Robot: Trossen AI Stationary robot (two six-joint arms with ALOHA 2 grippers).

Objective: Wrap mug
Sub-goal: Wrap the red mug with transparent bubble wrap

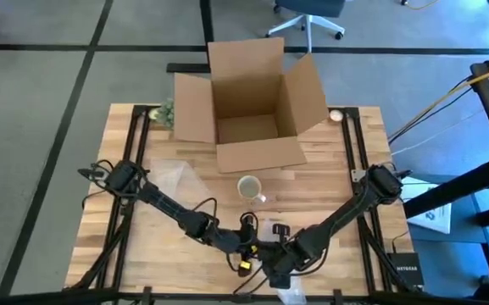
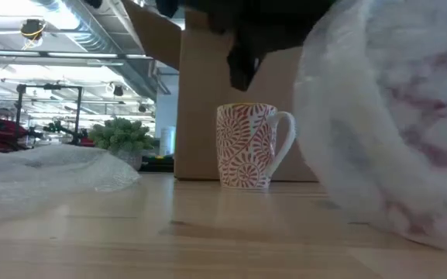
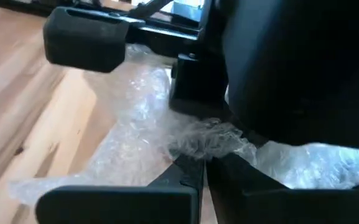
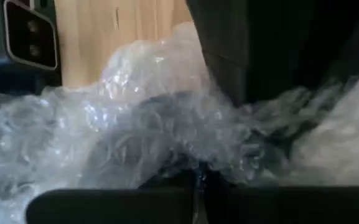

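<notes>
Bubble wrap sheet (image 1: pixel 175 175): a clear piece lying flat on the table's left half, between the left arm's base and the box (faint against the wood).
Left gripper (image 1: pixel 246 254): low at the table's near edge, about the middle; the left wrist view shows its jaws (image 3: pixel 195 163) pressed together on a crumpled fold of bubble wrap (image 3: pixel 204 138).
Mug (image 1: pixel 249 187): upright near the table's centre, just in front of the box's lowered front flap, apart from both arms; red and white leaf pattern, and in the low view (image 2: pixel 246 145) its handle points to that picture's right.
Cardboard box (image 1: pixel 250 103): open, flaps spread, at the table's far edge in the middle.
Right gripper (image 1: pixel 280 273): at the near edge, just beside the left one; the right wrist view shows its jaws closed on the same bunched wrap (image 4: pixel 167 124).
Plant (image 1: pixel 164 111): small and green, at the far left corner beside the box.
Table (image 1: pixel 329 169): pale wooden planks on a black frame.
</notes>
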